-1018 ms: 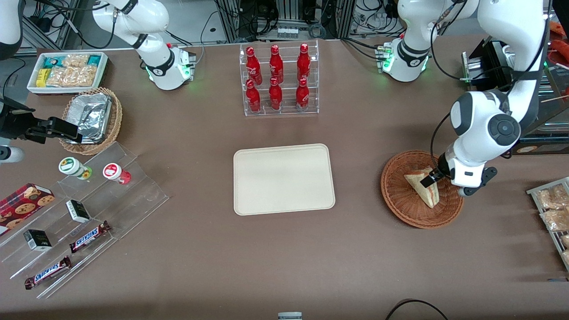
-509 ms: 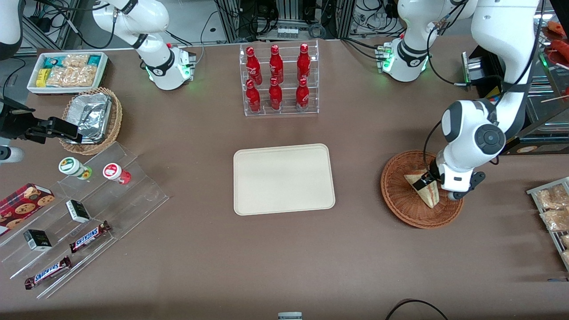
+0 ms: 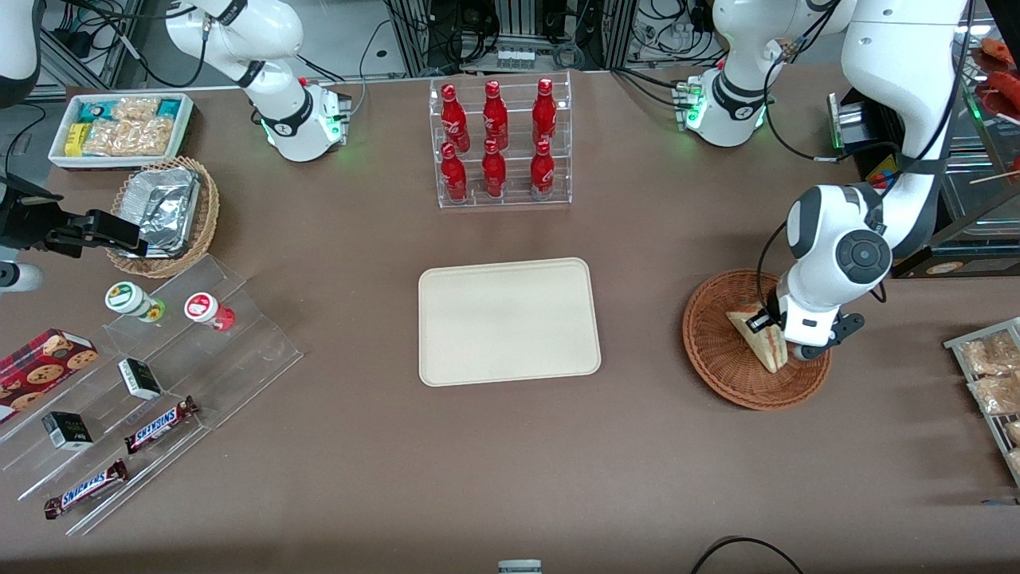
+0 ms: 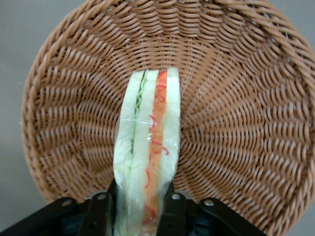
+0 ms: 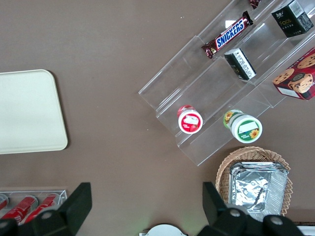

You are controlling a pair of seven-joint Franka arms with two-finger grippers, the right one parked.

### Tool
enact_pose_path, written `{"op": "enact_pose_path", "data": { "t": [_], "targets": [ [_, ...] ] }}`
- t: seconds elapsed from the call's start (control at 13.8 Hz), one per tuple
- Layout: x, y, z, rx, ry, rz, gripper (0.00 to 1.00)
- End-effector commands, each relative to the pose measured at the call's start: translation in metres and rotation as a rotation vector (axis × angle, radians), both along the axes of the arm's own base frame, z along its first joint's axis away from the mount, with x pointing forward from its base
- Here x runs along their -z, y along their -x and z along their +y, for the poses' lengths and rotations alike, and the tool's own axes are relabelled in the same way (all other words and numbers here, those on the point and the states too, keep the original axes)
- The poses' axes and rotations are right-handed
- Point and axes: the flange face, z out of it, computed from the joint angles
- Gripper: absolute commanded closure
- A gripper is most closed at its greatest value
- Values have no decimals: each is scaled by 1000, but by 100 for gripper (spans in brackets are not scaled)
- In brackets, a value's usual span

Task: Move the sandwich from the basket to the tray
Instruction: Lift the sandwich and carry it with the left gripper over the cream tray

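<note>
The sandwich [image 3: 763, 344] stands on edge in the reddish-brown wicker basket [image 3: 717, 355] toward the working arm's end of the table. My left gripper [image 3: 766, 323] is down in the basket, its two black fingers pressed against both bread faces. The left wrist view shows the sandwich [image 4: 147, 142], with red and green filling, running out from between the jaws of the gripper [image 4: 139, 199] over the woven basket floor [image 4: 236, 113]. The cream tray [image 3: 508, 320] lies bare at the table's middle, also visible as the tray [image 5: 27, 110] from the parked arm's wrist.
A clear rack of red bottles [image 3: 500, 143] stands farther from the camera than the tray. A wire rack of packets [image 3: 992, 383] lies beside the basket at the table's edge. A stepped acrylic display [image 3: 151, 375], a tan basket with foil [image 3: 163, 211] and a white bin [image 3: 119, 127] sit toward the parked arm's end.
The left arm's wrist has shifted a little toward the tray and settled lower over the basket, with the fingers now around the sandwich. The sandwich has barely moved.
</note>
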Motion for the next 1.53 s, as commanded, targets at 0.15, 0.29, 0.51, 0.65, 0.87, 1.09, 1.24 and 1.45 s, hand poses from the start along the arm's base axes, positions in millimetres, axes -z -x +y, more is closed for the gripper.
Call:
{"op": "enact_pose_path", "data": {
  "t": [0.15, 0.29, 0.51, 0.65, 0.87, 1.09, 1.24, 1.45],
  "targets": [
    [-68, -16, -40, 139, -11, 44, 100],
    [-80, -22, -76, 192, 4, 25, 100],
    [-86, -25, -144, 284, 33, 2, 100],
    [-87, -21, -198, 358, 45, 13, 100],
    [-85, -19, -273, 397, 59, 9, 100],
    [-72, 0, -355, 409, 75, -1, 100],
    [-57, 16, -400, 414, 81, 6, 100],
    [-40, 40, -450, 419, 88, 8, 100]
  ]
}}
